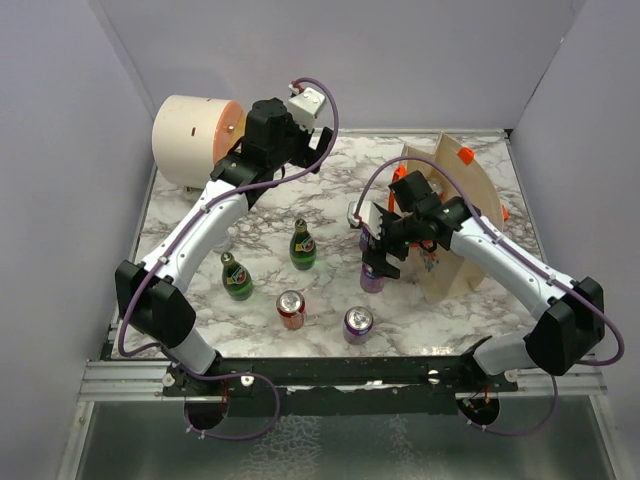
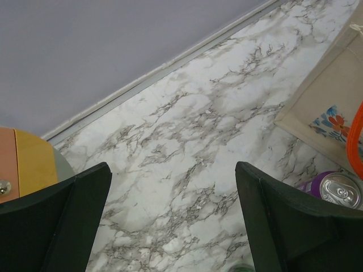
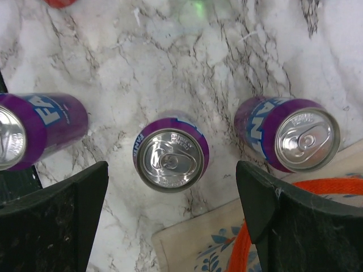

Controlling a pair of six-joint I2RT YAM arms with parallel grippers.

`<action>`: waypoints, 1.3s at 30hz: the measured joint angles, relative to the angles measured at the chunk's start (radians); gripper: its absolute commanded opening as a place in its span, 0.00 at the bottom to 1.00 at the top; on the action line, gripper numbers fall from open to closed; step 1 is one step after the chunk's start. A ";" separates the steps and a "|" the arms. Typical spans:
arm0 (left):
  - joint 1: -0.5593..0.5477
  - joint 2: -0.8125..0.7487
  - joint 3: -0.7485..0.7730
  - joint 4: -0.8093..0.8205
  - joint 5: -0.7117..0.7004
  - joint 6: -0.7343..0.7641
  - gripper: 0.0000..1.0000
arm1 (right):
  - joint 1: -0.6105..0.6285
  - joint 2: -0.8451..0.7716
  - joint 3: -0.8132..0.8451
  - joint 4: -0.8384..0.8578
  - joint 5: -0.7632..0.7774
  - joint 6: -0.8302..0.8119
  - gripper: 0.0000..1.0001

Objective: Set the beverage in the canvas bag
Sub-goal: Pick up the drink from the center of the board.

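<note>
Over the marble table (image 1: 330, 215) between pale walls (image 1: 400, 60), left fingers (image 2: 62, 226) and right fingers (image 3: 295, 226) gape empty.

Cream drum (image 1: 190, 135) — at the marble table's (image 1: 330, 200) far-left corner.

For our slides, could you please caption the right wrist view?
The right arm's open fingers hang above the middle purple aluminium can of three, beside the beige canvas bag.

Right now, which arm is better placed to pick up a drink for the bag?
Right. The right gripper, open, hangs directly over an upright purple can beside the bag; the left gripper, also open, faces bare tabletop farther back.
</note>
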 measured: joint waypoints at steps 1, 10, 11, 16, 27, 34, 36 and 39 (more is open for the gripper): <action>0.000 0.000 0.000 0.000 0.004 0.000 0.93 | 0.000 0.006 -0.010 0.001 0.016 -0.001 0.94; 0.000 -0.001 0.000 0.000 0.037 0.001 0.93 | 0.000 0.040 -0.054 0.014 0.074 -0.003 0.95; 0.000 -0.001 0.000 0.000 0.039 0.001 0.93 | 0.000 0.040 -0.060 0.016 0.074 -0.003 0.94; 0.000 -0.001 0.000 0.000 0.045 0.005 0.93 | 0.000 0.056 -0.090 0.040 0.075 -0.002 0.92; 0.000 -0.001 -0.005 0.000 0.074 0.005 0.93 | 0.000 0.140 -0.101 0.106 0.067 0.039 0.81; 0.000 -0.001 -0.009 -0.007 0.086 0.005 0.93 | 0.000 0.146 -0.106 0.134 0.066 0.053 0.73; 0.000 -0.001 -0.009 -0.007 0.089 0.005 0.93 | 0.000 0.146 -0.109 0.137 0.065 0.057 0.69; 0.000 -0.001 -0.009 -0.007 0.090 0.005 0.93 | 0.000 0.146 -0.110 0.139 0.065 0.059 0.59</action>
